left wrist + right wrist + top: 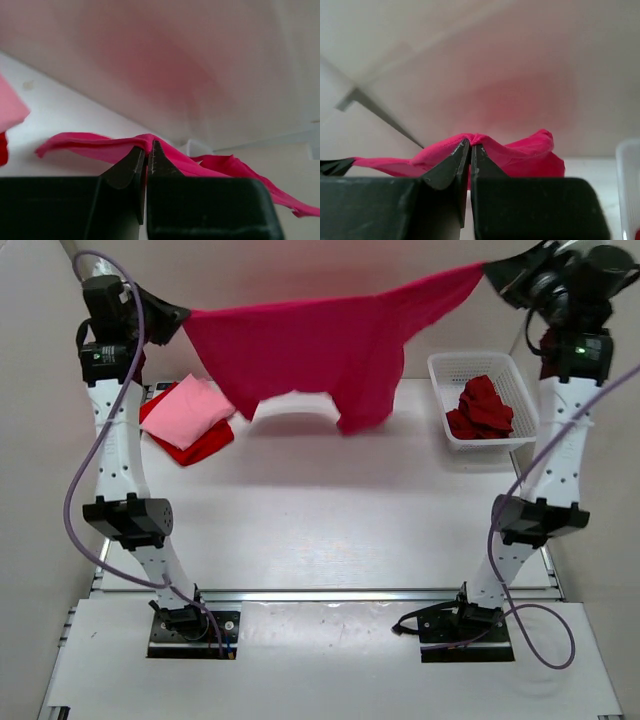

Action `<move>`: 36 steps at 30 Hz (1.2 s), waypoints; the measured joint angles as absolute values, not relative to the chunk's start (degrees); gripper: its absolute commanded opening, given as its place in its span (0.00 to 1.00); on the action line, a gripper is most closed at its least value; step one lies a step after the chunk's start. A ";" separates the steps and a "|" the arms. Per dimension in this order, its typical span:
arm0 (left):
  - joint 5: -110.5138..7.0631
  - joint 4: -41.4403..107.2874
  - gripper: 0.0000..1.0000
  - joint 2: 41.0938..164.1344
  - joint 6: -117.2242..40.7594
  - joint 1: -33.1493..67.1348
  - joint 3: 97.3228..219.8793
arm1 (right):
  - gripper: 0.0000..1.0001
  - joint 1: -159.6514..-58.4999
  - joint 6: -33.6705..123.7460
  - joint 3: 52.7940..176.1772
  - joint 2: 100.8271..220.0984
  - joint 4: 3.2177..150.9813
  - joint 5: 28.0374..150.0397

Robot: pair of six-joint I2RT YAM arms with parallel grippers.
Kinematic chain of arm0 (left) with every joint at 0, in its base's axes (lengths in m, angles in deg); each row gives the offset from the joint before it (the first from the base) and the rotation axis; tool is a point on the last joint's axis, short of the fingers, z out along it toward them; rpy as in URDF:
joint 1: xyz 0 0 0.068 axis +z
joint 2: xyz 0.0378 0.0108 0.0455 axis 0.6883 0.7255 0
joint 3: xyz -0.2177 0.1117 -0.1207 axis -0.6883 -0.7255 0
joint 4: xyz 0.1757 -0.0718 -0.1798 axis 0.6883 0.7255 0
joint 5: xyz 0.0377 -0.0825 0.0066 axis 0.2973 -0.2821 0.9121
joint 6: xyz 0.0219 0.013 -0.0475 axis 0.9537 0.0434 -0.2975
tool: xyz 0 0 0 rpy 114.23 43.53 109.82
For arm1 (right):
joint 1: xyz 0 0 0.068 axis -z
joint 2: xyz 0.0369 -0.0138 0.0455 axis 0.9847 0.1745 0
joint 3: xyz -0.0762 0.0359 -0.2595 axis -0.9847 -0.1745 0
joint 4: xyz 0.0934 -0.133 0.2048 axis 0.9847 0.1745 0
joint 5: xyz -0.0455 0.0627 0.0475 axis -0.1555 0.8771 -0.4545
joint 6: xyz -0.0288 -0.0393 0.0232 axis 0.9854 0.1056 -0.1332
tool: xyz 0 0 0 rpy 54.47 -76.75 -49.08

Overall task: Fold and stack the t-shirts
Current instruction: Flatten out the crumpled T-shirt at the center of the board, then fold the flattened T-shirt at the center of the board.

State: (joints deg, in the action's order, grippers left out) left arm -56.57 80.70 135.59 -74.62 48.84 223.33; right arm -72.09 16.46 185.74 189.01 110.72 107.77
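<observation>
The white table (330,510) bears a red shirt (200,450) (pink shirt (192,408) atop) and a lattice basket (470,358).

Probably a robotics lab cell: white table (330,530), plain enclosing panels (35,490), aluminium mounting rail (330,594).

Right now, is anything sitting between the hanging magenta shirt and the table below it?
Nothing visible does. The magenta t-shirt, pinched by the left end effector and right end effector, hangs over bare table; the pink t-shirt lies off to its left, the basket to its right.
</observation>
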 measured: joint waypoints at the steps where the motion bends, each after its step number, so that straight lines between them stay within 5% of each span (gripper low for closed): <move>1: -56.85 79.08 0.01 134.49 -75.08 49.16 223.27 | 0.00 -71.15 15.54 185.81 187.19 108.73 109.08; 7: -56.31 73.99 0.00 127.32 -74.38 49.08 217.48 | 0.00 -68.90 14.44 192.80 184.83 108.08 113.71; 15: -50.71 73.99 0.00 121.49 -69.20 46.34 189.83 | 0.00 -76.44 26.29 197.22 194.56 138.37 101.10; 20: -47.80 75.85 0.00 116.35 -67.84 43.13 166.48 | 0.00 -83.57 28.72 177.26 192.81 147.92 90.13; 27: -44.48 79.76 0.00 103.28 -66.47 37.06 147.88 | 0.01 -85.40 28.98 112.65 158.30 136.12 92.01; 36: -41.25 81.20 0.00 93.80 -64.56 35.15 129.37 | 0.00 -80.05 29.04 81.46 139.19 123.53 96.51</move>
State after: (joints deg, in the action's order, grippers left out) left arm -41.25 81.20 93.80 -64.56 35.15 129.37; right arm -80.05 29.04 81.46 139.19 123.53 96.51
